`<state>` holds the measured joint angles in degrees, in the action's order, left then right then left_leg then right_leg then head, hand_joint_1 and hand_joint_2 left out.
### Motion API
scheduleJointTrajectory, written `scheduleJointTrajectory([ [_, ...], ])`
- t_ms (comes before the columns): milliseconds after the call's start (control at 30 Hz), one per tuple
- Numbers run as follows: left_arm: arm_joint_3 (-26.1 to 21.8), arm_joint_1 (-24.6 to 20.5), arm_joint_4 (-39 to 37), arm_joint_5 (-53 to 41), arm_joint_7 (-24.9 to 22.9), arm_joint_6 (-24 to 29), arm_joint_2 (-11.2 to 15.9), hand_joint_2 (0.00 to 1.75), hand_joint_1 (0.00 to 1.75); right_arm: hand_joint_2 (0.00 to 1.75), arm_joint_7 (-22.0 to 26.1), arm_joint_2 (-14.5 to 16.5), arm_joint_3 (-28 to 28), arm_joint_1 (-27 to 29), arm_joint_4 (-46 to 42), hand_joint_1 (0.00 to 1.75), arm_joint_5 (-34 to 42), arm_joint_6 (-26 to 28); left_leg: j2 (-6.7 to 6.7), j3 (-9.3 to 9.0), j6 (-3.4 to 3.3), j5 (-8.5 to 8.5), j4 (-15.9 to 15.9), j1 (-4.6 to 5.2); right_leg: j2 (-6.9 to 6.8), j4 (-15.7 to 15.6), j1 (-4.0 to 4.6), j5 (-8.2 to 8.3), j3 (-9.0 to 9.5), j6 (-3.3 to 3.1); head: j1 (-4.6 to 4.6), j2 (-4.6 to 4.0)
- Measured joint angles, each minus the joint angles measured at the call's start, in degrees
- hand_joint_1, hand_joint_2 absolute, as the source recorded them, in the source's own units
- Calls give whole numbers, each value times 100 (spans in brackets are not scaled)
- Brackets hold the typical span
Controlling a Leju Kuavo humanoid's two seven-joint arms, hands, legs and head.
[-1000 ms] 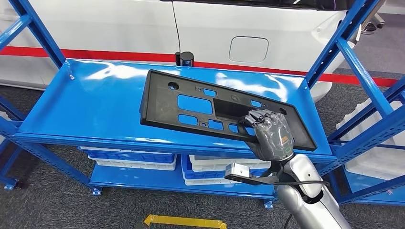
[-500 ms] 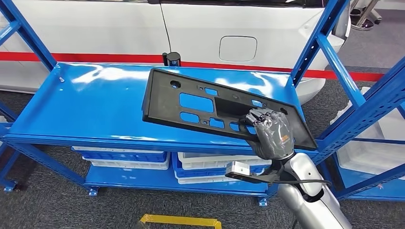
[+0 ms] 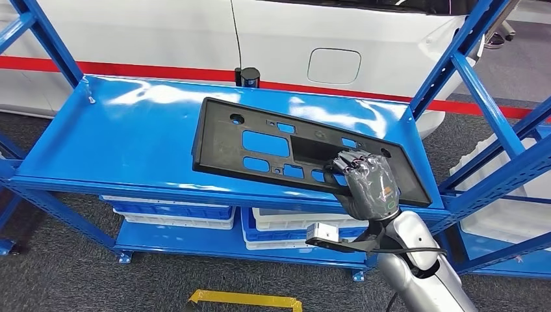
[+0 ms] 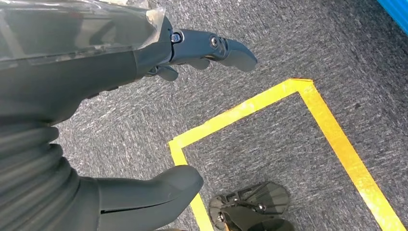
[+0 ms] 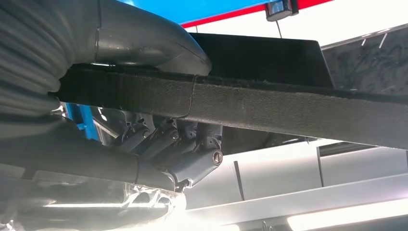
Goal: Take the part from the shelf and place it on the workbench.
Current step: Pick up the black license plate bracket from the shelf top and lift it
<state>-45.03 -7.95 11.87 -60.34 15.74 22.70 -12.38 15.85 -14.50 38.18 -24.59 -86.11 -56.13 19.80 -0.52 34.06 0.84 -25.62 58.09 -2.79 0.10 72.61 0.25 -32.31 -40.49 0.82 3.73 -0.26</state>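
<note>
Above the glossy blue shelf (image 3: pixel 130 143), the right hand (image 3: pixel 367 182) grips the black part (image 3: pixel 273 146); the left hand (image 4: pixel 96 96) hangs spread.

Grey carpet floor (image 3: pixel 65 273) with yellow tape (image 3: pixel 243 300); white car (image 3: pixel 292 39) behind blue rack (image 3: pixel 97 149).

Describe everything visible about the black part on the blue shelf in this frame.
The black part is a long, flat rectangular panel, matte and plastic-looking, with several rectangular cutouts, small round holes and a recessed pocket near its middle. It lies at a slant over the top blue shelf, its near right end reaching the front edge. The right hand grips that end, fingers over the top face; the right wrist view shows the thumb against the opposite side of its thin edge.
</note>
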Motion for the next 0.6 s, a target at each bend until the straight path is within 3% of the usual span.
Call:
scheduleJointTrajectory([
  [33, 0, 0, 0, 7, 0, -5, 4, 175, 0, 175, 0, -1, 0, 8, 2, 150, 0, 0, 1, -2, -4, 3, -1, 21, 0, 126, 6, -20, -68, -2, -1, 0],
  [67, -1, -2, 0, 14, 0, -9, 8, 175, 0, 175, -1, -1, -1, 10, 4, 150, 0, 0, -1, -8, -13, 9, -7, 49, 2, -10, 29, 52, -11, -13, -2, 0],
  [100, -1, -4, 0, 16, 0, -10, 8, 175, 0, 175, -1, -2, -3, 6, 6, 150, 0, 0, -3, -20, -29, 21, -25, 80, 4, -357, 67, 186, 155, -50, -2, 0],
  [167, -1, -9, -4, 18, -1, -9, -19, 175, 0, 175, -1, -3, -14, -19, -2, 150, 1, 2, -11, -47, -69, 63, -89, 103, 14, -1268, 209, 481, 631, -224, -24, 0],
  [233, -1, -25, -8, 18, -4, -20, -58, 175, 0, 175, -1, -5, -30, -62, -17, 150, 2, 5, -23, -40, -67, 112, -129, 96, 52, -1763, 331, 643, 917, -372, -40, 1],
  [300, -1, -37, -8, 17, -7, -29, -82, 175, 0, 175, -4, -13, -40, -83, -25, 150, 1, 7, -34, -19, -25, 143, -140, 117, 74, -1880, 338, 729, 991, -392, -19, 1],
  [367, 0, -33, -9, 19, -8, -25, -77, 175, 0, 175, -8, -15, -41, -83, -25, 150, 0, 7, -24, 44, 4, 23, -7, 145, 40, -1978, 254, 825, 1030, -376, -12, 0],
  [400, -1, -33, -9, 21, -8, -24, -64, 175, 0, 175, -9, -12, -40, -81, -25, 150, 0, 7, -15, 136, 21, -137, 214, 157, 23, -2021, 205, 866, 1030, -376, -17, 0],
  [500, -1, -29, -9, 23, -9, -21, -19, 175, 0, 175, -9, -4, -31, -43, -19, 150, -2, 5, 2, 571, 109, -707, 1270, 147, -3, -1993, 182, 895, 961, -388, -22, 0],
  [533, -2, -24, -9, 23, -10, -21, -6, 175, 0, 175, -9, -4, -25, -24, -16, 150, -2, 5, 7, 633, 145, -754, 1447, 138, -9, -1978, 178, 906, 936, -381, -20, 0],
  [567, -2, -18, -9, 23, -11, -21, 5, 175, 0, 175, -9, -4, -19, -9, -14, 150, -2, 4, 16, 588, 179, -693, 1415, 125, -11, -1958, 170, 916, 911, -374, -17, 0],
  [600, -2, -15, -8, 23, -12, -21, 15, 175, 0, 175, -9, -3, -12, 0, -10, 150, -2, 4, 26, 427, 213, -536, 1153, 104, -11, -1927, 156, 924, 884, -368, -17, 0],
])
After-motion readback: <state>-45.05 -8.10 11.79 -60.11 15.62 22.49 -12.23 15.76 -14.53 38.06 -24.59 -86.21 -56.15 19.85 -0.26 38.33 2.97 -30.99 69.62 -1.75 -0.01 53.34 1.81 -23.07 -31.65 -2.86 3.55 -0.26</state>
